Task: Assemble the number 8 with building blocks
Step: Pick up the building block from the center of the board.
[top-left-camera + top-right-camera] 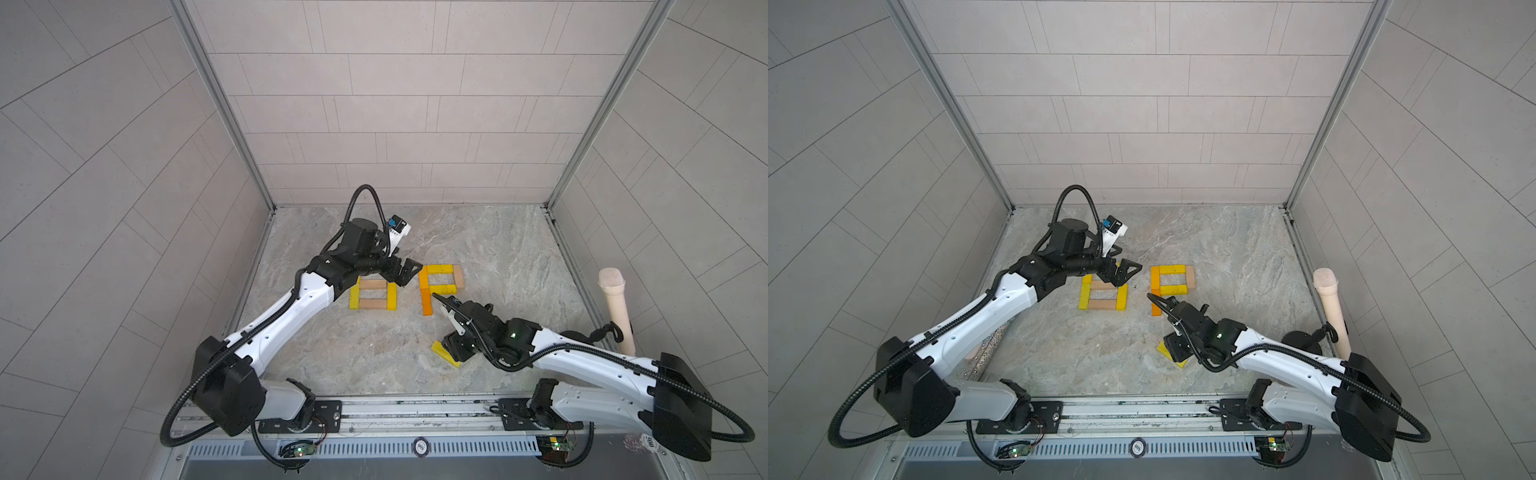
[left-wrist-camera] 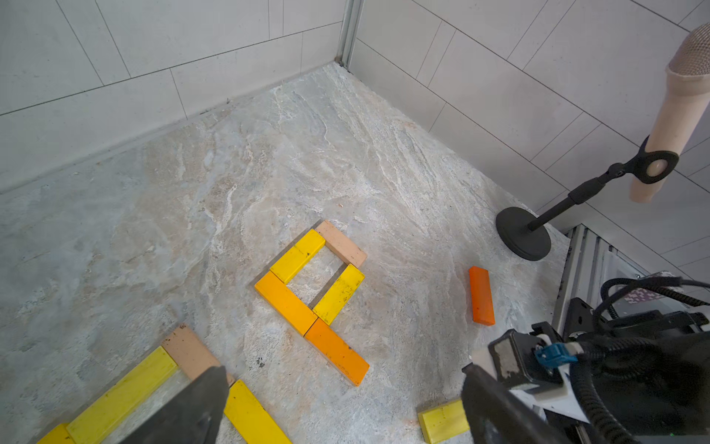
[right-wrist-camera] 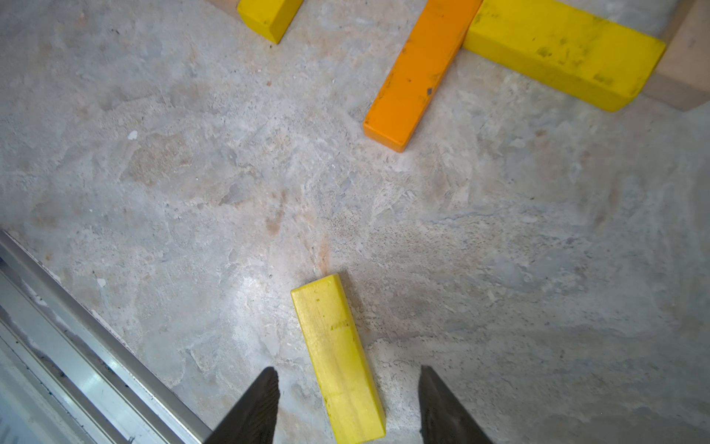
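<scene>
Item: loose yellow flat wooden bar (image 3: 334, 346), flat on the grey marbled tabletop (image 3: 153, 173), on the robot-base side of the five-bar figure (image 1: 426, 291) of yellow, orange and tan flat wooden bars, apart from it.

Position against the right pincer (image 3: 347, 371): lengthwise between the two dark fingertips, bare tabletop showing on each side, no contact. Jaws moderately apart, holding nothing.

Left pincer (image 1: 405, 272): jaws wide, empty, above the gap between the five-bar figure and a second figure (image 1: 372, 304) just beside it.

Left wrist view only: loose orange flat wooden bar (image 2: 481, 295), beyond the five-bar figure toward the beige microphone (image 2: 676, 107) on its black stand. Hidden behind the right arm in both top views.

Count:
- Five-bar figure: two yellow, two orange, one tan.
- Second figure, partly under the left arm: two yellow and two tan countable.
- Loose bars: two.
- Microphone: one.
</scene>
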{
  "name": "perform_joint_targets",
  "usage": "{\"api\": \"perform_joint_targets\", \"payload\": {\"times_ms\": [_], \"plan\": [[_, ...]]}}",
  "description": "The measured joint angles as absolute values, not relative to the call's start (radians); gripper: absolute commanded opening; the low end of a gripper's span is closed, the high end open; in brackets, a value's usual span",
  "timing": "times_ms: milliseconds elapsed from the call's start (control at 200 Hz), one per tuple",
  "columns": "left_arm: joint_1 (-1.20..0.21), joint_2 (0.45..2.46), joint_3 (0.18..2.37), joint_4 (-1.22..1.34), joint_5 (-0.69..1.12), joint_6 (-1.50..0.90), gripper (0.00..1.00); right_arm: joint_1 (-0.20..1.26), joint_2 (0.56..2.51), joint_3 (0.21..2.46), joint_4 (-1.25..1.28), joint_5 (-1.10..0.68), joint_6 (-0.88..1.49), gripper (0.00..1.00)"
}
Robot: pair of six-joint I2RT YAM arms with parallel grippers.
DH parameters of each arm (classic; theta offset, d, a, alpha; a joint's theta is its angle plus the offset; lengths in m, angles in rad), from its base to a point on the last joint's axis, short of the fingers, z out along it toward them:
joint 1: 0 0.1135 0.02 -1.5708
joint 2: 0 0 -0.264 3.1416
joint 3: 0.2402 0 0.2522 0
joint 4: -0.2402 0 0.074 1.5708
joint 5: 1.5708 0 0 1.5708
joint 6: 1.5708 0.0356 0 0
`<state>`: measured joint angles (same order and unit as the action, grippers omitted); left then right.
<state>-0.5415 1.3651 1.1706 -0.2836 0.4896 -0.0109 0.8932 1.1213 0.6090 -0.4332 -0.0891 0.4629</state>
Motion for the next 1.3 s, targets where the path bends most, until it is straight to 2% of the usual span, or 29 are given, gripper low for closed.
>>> {"api": "perform_joint_targets", "payload": {"times_ms": [445, 645, 861, 1301], "plan": [[-0.541, 1.365, 1.171, -0.276, 0.492, -0.011, 1.00, 0.979, 1.320, 0.614, -0.438, -0.071, 0.427, 0.52], [-0.541, 1.365, 1.171, -0.275, 0.495, -0.011, 1.00, 0.989, 1.384, 0.648, -0.431, -0.048, 0.427, 0.40], [-0.541, 1.365, 1.171, -0.275, 0.498, -0.011, 1.00, 0.985, 1.387, 0.651, -0.435, 0.011, 0.460, 0.32], [-0.541, 1.363, 1.170, -0.273, 0.532, -0.027, 1.00, 0.746, 1.325, 0.651, -0.444, 0.019, 0.510, 0.29]]}}
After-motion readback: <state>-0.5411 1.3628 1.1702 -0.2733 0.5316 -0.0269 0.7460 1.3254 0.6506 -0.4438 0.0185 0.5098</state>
